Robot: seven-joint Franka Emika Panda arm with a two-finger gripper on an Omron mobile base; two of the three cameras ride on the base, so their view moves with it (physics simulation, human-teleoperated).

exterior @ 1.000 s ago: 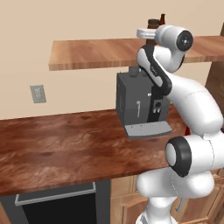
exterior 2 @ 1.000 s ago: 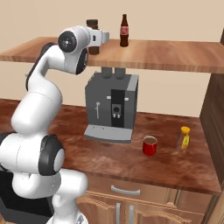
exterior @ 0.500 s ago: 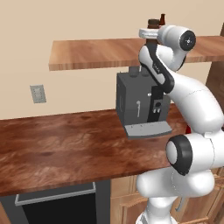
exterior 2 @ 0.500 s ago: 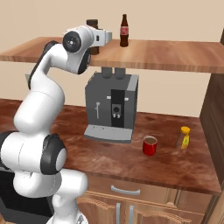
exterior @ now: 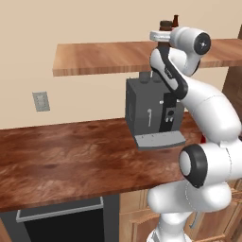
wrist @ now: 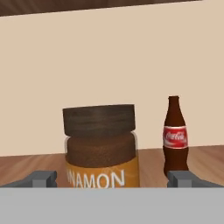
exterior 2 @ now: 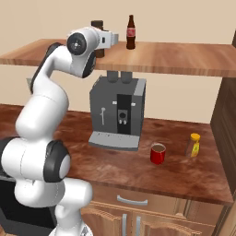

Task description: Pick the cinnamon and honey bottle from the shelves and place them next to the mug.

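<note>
The cinnamon [wrist: 100, 144], a dark brown jar with a dark cap, stands upright on the shelves [wrist: 205, 159]. It sits ahead of the two fingertips [wrist: 41, 178] of my open gripper [wrist: 113, 179], which do not touch it. From the right base view its cap [exterior 2: 97, 25] pokes up behind my wrist on the shelves [exterior 2: 184, 57]; the left base view shows the cap [exterior: 165, 23] too. On the counter, the honey bottle [exterior 2: 194, 145] stands just right of the red mug [exterior 2: 157, 153].
A slim brown bottle with a red label [wrist: 175, 135] stands on the shelf right of the jar [exterior 2: 131, 32]. A grey coffee machine [exterior 2: 117, 113] sits under the shelf, left of the mug. A tall wooden cabinet [exterior 2: 226, 124] closes the counter's right end.
My hand has edged a little closer to the cinnamon jar at shelf height, with the elbow rising slightly. The jar, bottle, mug and honey bottle stay put.
</note>
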